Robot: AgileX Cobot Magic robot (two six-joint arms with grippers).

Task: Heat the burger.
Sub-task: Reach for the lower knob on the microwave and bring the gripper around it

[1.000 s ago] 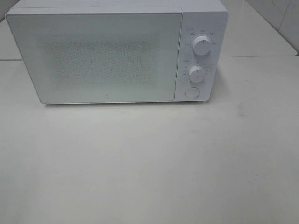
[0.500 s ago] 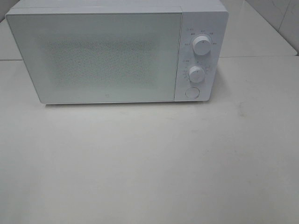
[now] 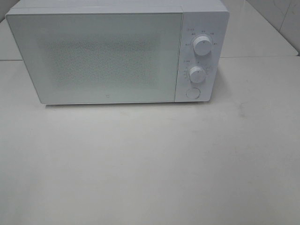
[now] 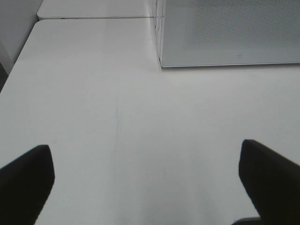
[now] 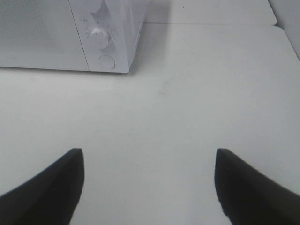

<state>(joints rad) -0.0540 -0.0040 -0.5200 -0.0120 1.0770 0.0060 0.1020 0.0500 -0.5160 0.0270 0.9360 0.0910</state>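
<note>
The burger is not in view in any frame. A white microwave (image 3: 117, 51) stands at the back of the table with its door (image 3: 96, 58) shut; its frosted window hides the inside. Its panel has two knobs (image 3: 202, 45) and a round button (image 3: 192, 93). My left gripper (image 4: 145, 187) is open and empty over bare table, in front of the microwave's left corner (image 4: 161, 63). My right gripper (image 5: 149, 185) is open and empty over bare table, to the right of the microwave. Neither gripper shows in the exterior high view.
The white table (image 3: 150, 164) stretches in front of the microwave. A seam joins a second tabletop behind it (image 3: 258, 56). The table's left edge shows in the left wrist view (image 4: 18, 61). A tiled wall stands at the far right (image 3: 286, 18).
</note>
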